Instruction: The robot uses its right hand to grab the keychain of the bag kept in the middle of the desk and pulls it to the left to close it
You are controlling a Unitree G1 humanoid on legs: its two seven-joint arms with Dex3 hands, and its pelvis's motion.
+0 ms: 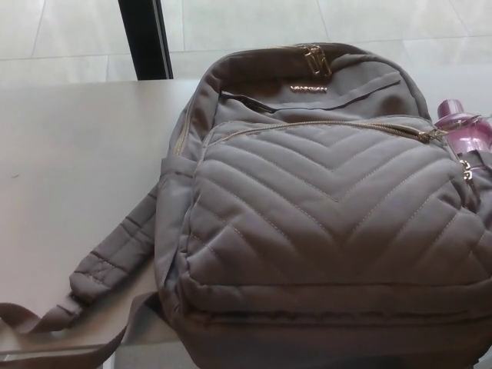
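saw no hand, right or left, anywhere in view; could not tell whether released or clenched. found the grey quilted bag (323, 223) lying flat in the middle of the counter (77, 161), top pointing away. spotted the gold keychain (433, 135) at the right end of the front pocket zip (323, 124), just beside a pink bottle (465, 129). traced that zip nearly level across the bag toward the left. judged the keychain nearer the right arm's side; probably called for reaching in from the right edge, then pulling straight left along the zip.
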